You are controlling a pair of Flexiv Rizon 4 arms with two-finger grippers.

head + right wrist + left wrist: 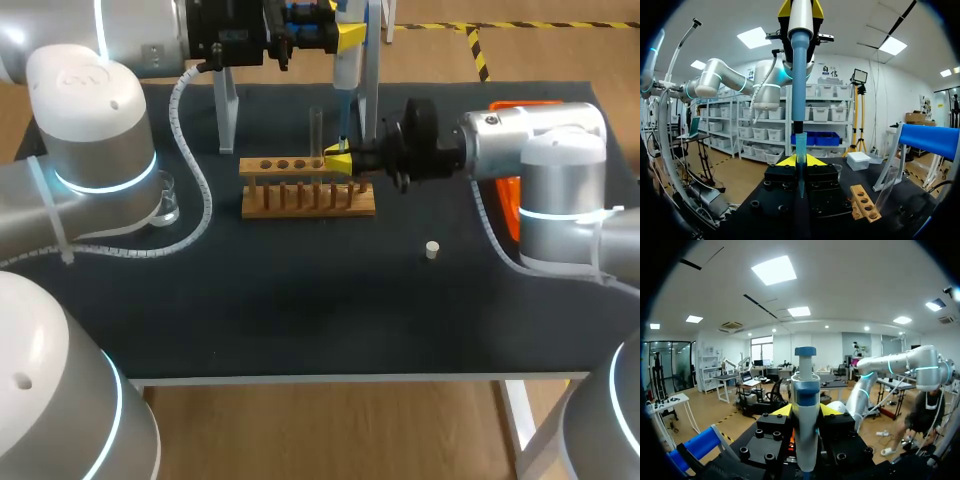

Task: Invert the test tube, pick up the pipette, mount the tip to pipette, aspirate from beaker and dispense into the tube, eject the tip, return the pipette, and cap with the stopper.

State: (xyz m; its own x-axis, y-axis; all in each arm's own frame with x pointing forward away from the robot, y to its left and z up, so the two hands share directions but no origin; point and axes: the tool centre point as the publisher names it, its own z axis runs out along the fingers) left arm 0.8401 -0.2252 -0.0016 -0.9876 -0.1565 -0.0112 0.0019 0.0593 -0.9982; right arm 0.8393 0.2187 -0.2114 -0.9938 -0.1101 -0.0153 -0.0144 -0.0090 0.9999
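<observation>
My left gripper (345, 38) hangs above the back of the table, shut on the white and blue pipette (806, 425), which points straight down (343, 100). Its blue shaft meets a translucent tip (801, 165) that sits between the yellow fingers of my right gripper (338, 160), which is shut on the tip high above the mat in front of the wooden rack (308, 185). A clear test tube (316, 128) stands upright in the rack just left of the pipette. The glass beaker (165, 200) is partly hidden behind my left arm. The small white stopper (432, 250) lies on the mat.
An orange tip box (512, 195) sits at the right, mostly behind my right arm. The white pipette stand (226, 110) rises at the back, behind the rack. The black mat in front of the rack holds only the stopper.
</observation>
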